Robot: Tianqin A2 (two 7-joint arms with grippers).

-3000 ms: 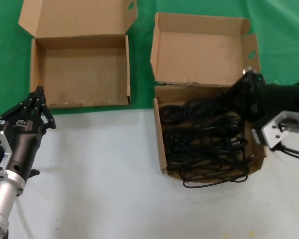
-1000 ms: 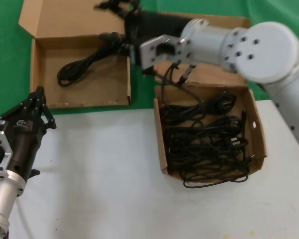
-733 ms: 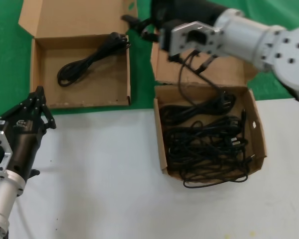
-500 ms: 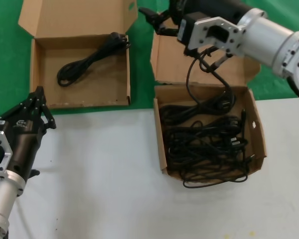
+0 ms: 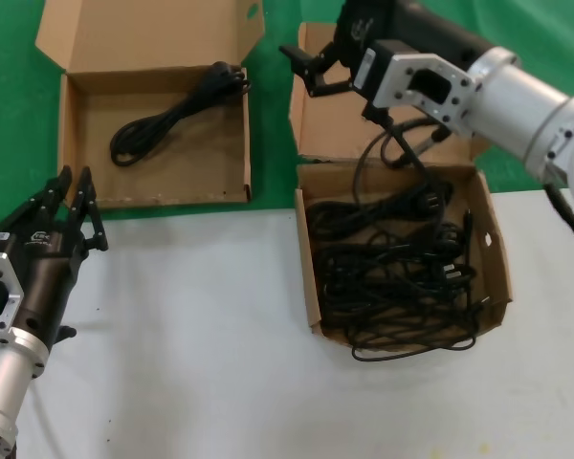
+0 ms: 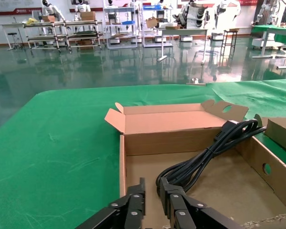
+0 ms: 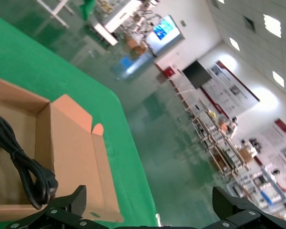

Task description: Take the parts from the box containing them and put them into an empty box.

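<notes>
The wider shallow box (image 5: 201,158), the task's empty box, lies at the back left with one black cable (image 5: 172,110) in it. The box containing the parts (image 5: 309,287) stands to its right, holding a tangle of black cables (image 5: 392,277). My right gripper (image 5: 304,69) hovers open and empty beside that box's upright lid (image 5: 335,124). In the right wrist view the gripper (image 7: 148,193) holds nothing, and the laid cable (image 7: 24,167) shows below. My left gripper (image 5: 72,191) waits just before the wider box, fingers a narrow gap apart. From the left wrist, the gripper (image 6: 152,191) faces that cable (image 6: 205,155).
The boxes sit where the green cloth (image 5: 10,115) meets the white tabletop (image 5: 191,335). One cable loop (image 5: 411,349) hangs over the full box's front edge. My right arm (image 5: 517,96) reaches over the full box's lid, its own wiring hanging down.
My right gripper has let the cable go in the wider box and swung right to the full box's lid, empty. My left gripper's fingers have parted slightly.
</notes>
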